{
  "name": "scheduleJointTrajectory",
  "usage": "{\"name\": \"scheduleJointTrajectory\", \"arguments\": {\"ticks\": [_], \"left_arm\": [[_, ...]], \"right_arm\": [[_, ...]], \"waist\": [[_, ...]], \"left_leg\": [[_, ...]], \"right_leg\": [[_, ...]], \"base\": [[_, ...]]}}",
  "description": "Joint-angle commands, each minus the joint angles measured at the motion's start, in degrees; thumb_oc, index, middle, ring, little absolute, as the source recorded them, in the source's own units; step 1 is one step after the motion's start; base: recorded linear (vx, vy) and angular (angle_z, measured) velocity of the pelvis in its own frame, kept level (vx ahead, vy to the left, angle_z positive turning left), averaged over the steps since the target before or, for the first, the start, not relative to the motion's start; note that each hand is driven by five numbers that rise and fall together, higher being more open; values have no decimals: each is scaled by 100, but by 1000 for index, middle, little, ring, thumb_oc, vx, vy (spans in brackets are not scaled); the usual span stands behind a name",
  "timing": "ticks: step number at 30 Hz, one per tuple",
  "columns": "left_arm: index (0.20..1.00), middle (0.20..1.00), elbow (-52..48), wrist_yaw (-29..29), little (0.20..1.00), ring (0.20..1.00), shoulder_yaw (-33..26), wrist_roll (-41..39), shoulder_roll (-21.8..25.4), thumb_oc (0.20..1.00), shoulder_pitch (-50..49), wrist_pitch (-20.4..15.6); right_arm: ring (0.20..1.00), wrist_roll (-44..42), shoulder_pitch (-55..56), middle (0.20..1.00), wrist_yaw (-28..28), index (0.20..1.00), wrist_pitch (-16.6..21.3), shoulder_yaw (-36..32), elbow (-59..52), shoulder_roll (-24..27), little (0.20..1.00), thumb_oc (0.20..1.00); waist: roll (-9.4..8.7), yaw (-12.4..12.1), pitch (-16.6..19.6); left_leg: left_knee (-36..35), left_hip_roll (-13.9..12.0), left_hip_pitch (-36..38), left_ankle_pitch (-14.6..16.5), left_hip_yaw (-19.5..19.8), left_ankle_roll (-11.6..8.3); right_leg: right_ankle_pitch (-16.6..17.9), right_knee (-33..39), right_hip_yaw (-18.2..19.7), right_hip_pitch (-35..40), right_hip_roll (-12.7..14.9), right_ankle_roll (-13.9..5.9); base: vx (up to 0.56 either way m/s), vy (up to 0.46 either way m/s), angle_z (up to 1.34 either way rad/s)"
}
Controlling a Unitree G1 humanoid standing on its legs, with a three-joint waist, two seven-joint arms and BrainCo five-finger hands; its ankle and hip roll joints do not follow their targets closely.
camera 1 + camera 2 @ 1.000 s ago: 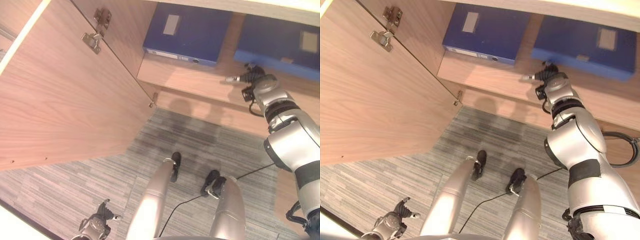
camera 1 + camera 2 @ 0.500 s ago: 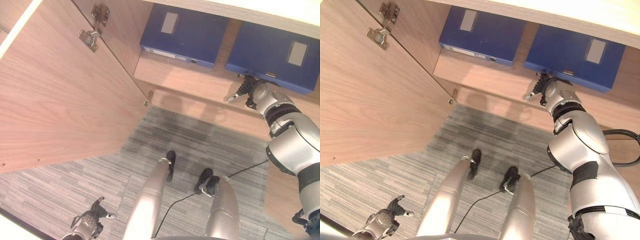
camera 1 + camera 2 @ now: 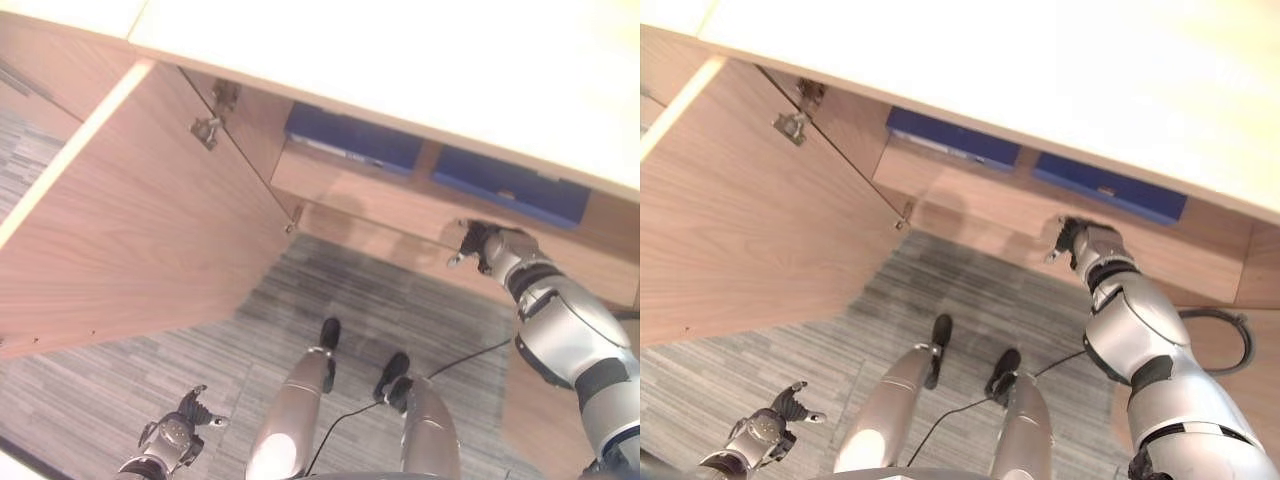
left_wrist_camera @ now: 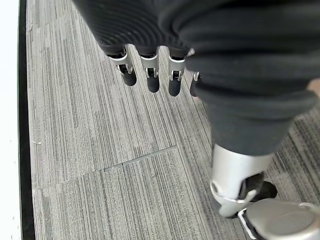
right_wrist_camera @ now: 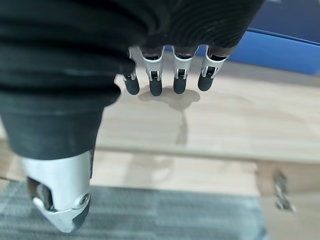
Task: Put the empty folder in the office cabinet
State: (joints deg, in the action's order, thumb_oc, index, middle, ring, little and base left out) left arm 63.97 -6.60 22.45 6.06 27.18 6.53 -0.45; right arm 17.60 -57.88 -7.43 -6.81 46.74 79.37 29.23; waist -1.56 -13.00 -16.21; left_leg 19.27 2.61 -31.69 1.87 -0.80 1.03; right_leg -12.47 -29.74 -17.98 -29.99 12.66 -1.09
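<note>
2 blue folders lie flat on the cabinet shelf (image 3: 360, 195): the left folder (image 3: 352, 140) and the right folder (image 3: 510, 186). The right hand (image 3: 478, 243) hovers empty, fingers relaxed, at the shelf's front edge, just before the right folder, whose long axis runs along the shelf. The left hand (image 3: 172, 434) hangs open, empty, high above the floor (image 3: 130, 380), well apart. The door (image 3: 130, 230) stands open.

Head stereo pair looking steeply down, wrist cameras close along fingers (image 5: 155, 85)
</note>
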Motion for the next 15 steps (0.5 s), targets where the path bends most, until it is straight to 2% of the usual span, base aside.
{"name": "scheduleJointTrajectory", "arguments": {"ticks": [1, 7, 10, 15], "left_arm": [[1000, 1000, 429, 92, 1000, 1000, -16, 291, 63, 1000, -103, 93], [1000, 1000, 580, 197, 1000, 1000, -25, 395, -95, 1000, -53, 139], [1000, 1000, 680, 301, 1000, 1000, -33, 487, -253, 1000, -107, 169], [1000, 1000, 751, 423, 1000, 1000, -51, 641, -374, 1000, -294, 213]], "right_arm": [[1000, 228, 285, 1000, -78, 1000, -165, -100, 381, 152, 1000, 1000], [1000, 246, 868, 1000, -66, 1000, -131, -322, 277, -57, 1000, 1000], [1000, 337, 1377, 1000, -43, 1000, -125, -465, 286, -335, 1000, 1000], [1000, 319, 1964, 1000, -1, 1000, -122, -713, 316, -524, 1000, 1000]], "waist": [[178, -36, 68], [172, 92, 238], [149, 190, 469], [81, 241, 757]], "left_leg": [[-763, -361, 682, 15, -36, -190], [-1389, -563, 1425, -313, 2, -327], [-1784, -659, 1928, -518, -34, -430], [-2051, -760, 2365, -570, -58, -478]], "right_leg": [[289, 1027, -206, 850, -41, -141], [370, 1753, -384, 1673, -296, -151], [429, 2340, -478, 2247, -553, -142], [518, 2921, -476, 2787, -862, -127]], "base": [[37, -83, 16], [49, -92, 3], [69, -111, 3], [29, -95, 3]]}}
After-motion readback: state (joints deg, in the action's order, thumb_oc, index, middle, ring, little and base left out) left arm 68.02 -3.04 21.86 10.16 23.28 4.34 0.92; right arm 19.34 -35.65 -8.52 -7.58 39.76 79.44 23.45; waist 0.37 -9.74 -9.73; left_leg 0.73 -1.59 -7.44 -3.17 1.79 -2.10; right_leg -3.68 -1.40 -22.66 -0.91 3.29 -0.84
